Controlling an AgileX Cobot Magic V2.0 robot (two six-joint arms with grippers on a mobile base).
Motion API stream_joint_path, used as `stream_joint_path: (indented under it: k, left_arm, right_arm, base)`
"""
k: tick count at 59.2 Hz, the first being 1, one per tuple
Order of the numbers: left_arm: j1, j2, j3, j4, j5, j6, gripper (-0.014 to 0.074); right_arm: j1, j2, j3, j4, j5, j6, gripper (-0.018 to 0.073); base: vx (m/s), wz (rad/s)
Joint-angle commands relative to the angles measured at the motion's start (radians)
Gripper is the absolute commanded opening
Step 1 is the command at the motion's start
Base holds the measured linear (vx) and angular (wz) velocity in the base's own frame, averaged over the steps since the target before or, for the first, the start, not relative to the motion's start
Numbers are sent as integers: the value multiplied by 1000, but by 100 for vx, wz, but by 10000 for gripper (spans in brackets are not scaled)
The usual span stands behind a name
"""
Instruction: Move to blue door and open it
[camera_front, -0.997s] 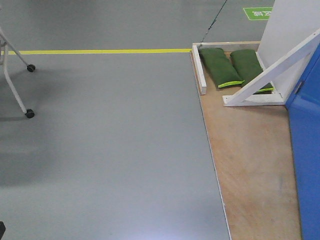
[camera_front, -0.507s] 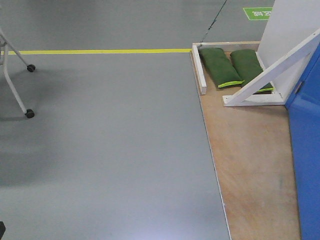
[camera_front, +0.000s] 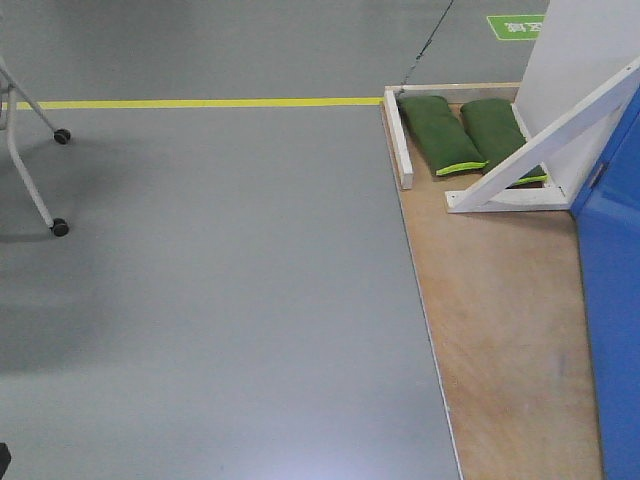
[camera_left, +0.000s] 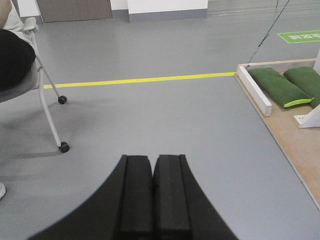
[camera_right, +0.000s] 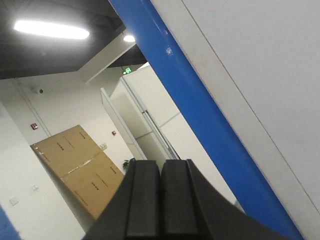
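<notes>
While the mobile robot waits on the grey floor (camera_front: 220, 300) beside its goal, both tools are pinched narrow and carry nothing. The left tool (camera_left: 152, 162), its dark pads closed flat together, is held low, pointing forward and slightly down across the floor. The right tool (camera_right: 160, 167), pads likewise meeting, is tipped steeply upward toward the ceiling lights (camera_right: 50, 29). A blue strip (camera_right: 200, 115) bordering a white panel (camera_right: 260, 75) slants across its view. It looks like part of the door assembly, though which part cannot be told.

Just ahead and to the right, a plywood surface (camera_front: 500, 330) lies on the floor. On its right side stands the blue door (camera_front: 612, 300), showing only as a glossy slab at the right margin of the front view. Its handle appears in no view, and neither tool can be seen touching it.

The approach looks partly done. The base is alongside the door rather than facing it, so lining up, reaching the handle and swinging the door open all appear to be left.

Beyond the door, a white brace (camera_front: 545, 150) slopes down to the plywood. Two green sandbags (camera_front: 440, 135) lie behind it. Farther off, a yellow line (camera_front: 200, 102) crosses the floor, and a wheeled chair (camera_left: 47, 100) stands well apart on the left.
</notes>
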Motion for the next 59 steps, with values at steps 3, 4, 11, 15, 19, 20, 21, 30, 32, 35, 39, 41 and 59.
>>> stream_joint_path:
  k: [3,4,11,15,19,20,21,30,32,35,39,41,59]
  left_arm:
    - [0,-18,-31,-2,-81,-4,71]
    - [0,-18,-31,-2,-81,-4,71]
    - [0,-18,-31,-2,-81,-4,71]
    - [0,-18,-31,-2,-81,-4,71]
    - [0,-18,-31,-2,-81,-4,71]
    - [0,-18,-31,-2,-81,-4,71]
    - [0,-18,-31,-2,-81,-4,71]
    - [0,-18,-31,-2,-81,-4,71]
    - [0,-18,-31,-2,-81,-4,71]
    - [0,-18,-31,-2,-81,-4,71]
    - [0,-18,-31,-2,-81,-4,71]
    - [0,-18,-31,-2,-81,-4,71]
    - [0,-18,-31,-2,-81,-4,71]
  right_arm:
    - [-13,30,-113,-20,-66,-3,-4]
    - [-19,34,-125,-20,-66,-3,-4]
    - [-94,57,-177,-20,-34,-3,-4]
    - [-145,71,-195,-20,-38,-3,-4]
    - [-191,94,-213,-20,-40,-3,-4]
    - [-195,100,-217,-20,-40,-3,-4]
    - [-195,105,-221,-20,-40,-3,-4]
    - [-171,131,-255,-21,-36,-3,-4]
    - [-163,142,-262,-22,-34,-3,-4]
    - [-148,162,-280,-24,-32,-3,-4]
    - [-124,187,-308,-24,-16,-3,-4]
    - [-113,203,-325,-24,-8,-3,-4]
    - [-23,302,-412,-85,10,-3,-4]
  base:
    - [0,0]
    - [0,0]
    - [0,0]
    - [0,0]
    - [0,0]
    - [0,0]
    - [0,0]
    - [0,0]
    - [0,0]
    - [0,0]
    - [0,0]
    - [0,0]
    - [0,0]
